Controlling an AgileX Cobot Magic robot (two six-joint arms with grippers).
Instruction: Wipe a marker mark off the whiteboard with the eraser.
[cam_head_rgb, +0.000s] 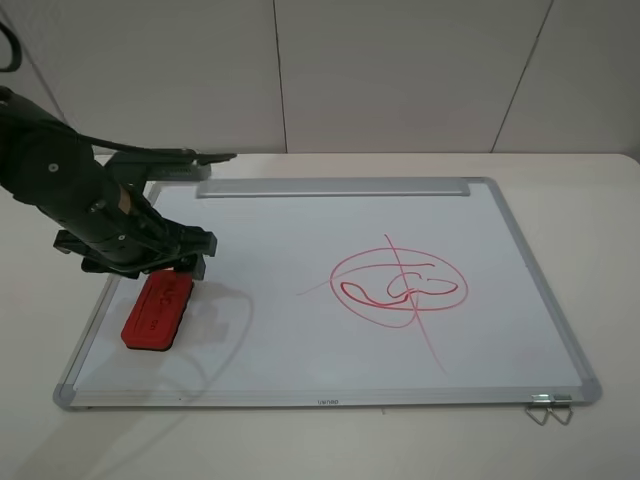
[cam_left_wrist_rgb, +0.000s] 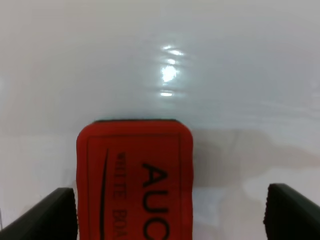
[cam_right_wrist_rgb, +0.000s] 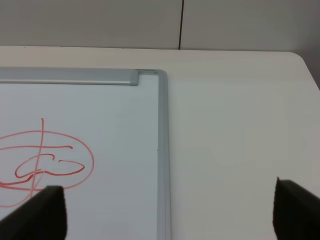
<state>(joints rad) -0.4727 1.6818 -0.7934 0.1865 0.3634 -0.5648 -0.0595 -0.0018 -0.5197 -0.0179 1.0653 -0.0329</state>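
Observation:
The whiteboard (cam_head_rgb: 300, 345) lies flat on the table. On its left part rests the red eraser (cam_head_rgb: 158, 310), lettering up. My left gripper (cam_head_rgb: 150, 262) hovers at the eraser's far end. In the left wrist view the eraser (cam_left_wrist_rgb: 135, 180) lies between the spread fingers (cam_left_wrist_rgb: 50, 215), close to one of them and well apart from the other, so the left gripper (cam_left_wrist_rgb: 170, 215) is open. No small heart outline shows on the board. My right gripper (cam_right_wrist_rgb: 170, 215) is open, facing the board's far right corner and holds nothing; the exterior high view does not show it.
A larger red circled scribble (cam_head_rgb: 400, 285) with crossing lines sits right of the board's middle, also visible as the scribble (cam_right_wrist_rgb: 45, 165) in the right wrist view. The silver tray strip (cam_head_rgb: 335, 187) runs along the far edge. A wire clip (cam_head_rgb: 548, 405) hangs at the near right corner.

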